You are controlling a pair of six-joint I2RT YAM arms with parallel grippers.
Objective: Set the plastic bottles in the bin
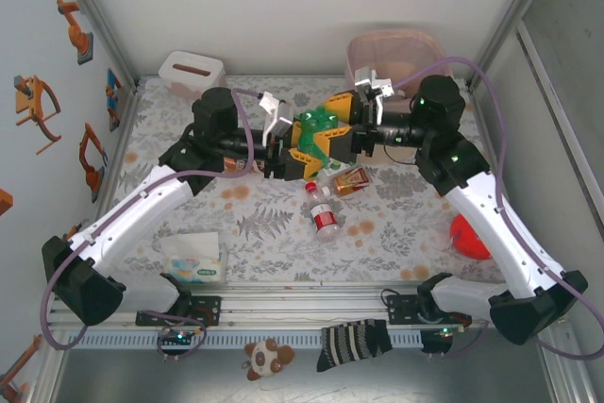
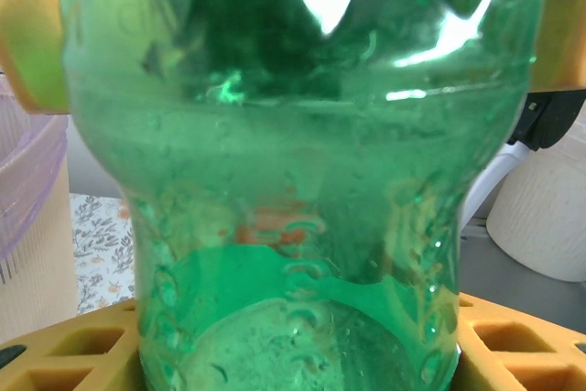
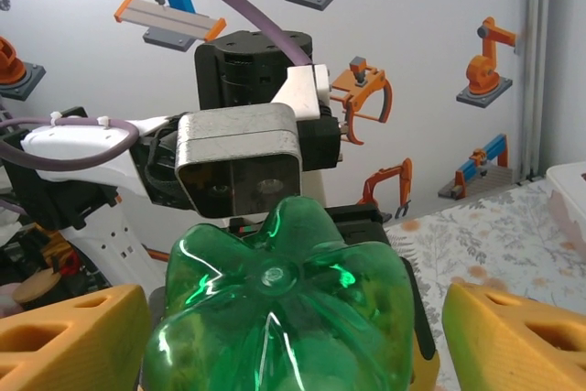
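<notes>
A green plastic bottle (image 1: 316,126) hangs above the middle of the table between both grippers. My left gripper (image 1: 302,141) comes in from the left and its yellow fingers (image 2: 55,354) press on the bottle's sides (image 2: 293,180). My right gripper (image 1: 333,129) faces it from the right. In the right wrist view the bottle's lobed base (image 3: 284,299) sits between the spread yellow fingers (image 3: 513,331), with a gap on the right side. More bottles lie on the table, among them one clear with a red label (image 1: 324,218) and one orange-labelled (image 1: 351,179). The beige bin (image 1: 396,52) with its pink liner stands at the back right.
A white tissue box (image 1: 192,71) stands at the back left. A soft tissue pack (image 1: 196,266) lies front left. A red object (image 1: 469,238) sits by the right arm. A striped sock (image 1: 354,341) and a plush toy (image 1: 266,357) lie beyond the front rail.
</notes>
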